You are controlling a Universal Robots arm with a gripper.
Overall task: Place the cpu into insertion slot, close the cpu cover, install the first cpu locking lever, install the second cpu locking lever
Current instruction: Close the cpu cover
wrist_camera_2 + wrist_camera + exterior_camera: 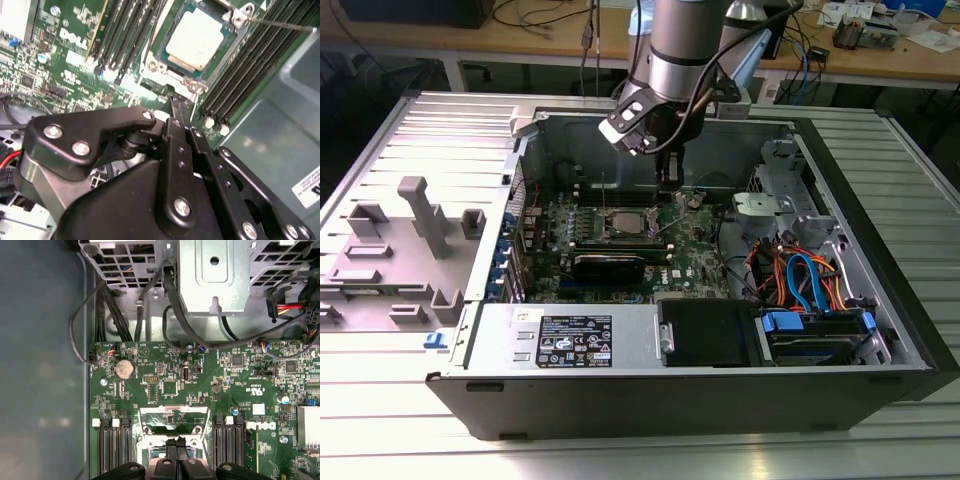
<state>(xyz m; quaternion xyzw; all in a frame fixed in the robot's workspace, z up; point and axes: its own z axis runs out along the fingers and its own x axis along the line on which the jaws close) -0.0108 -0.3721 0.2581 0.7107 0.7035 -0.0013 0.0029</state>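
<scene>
My arm drops near-vertical into the open PC case (pixel 650 400), claw (pixel 175 105) pinched narrow, holding nothing, tip just beside the insertion slot (pixel 159 47). cpu (pixel 197 37) sits flat in that slot; cpu cover (pixel 173 421) stands open at the slot's edge nearest my claw

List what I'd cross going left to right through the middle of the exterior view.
Grey side panel with plastic brackets → blue card clips → the cpu → silver drive cage → black case edge.
</scene>
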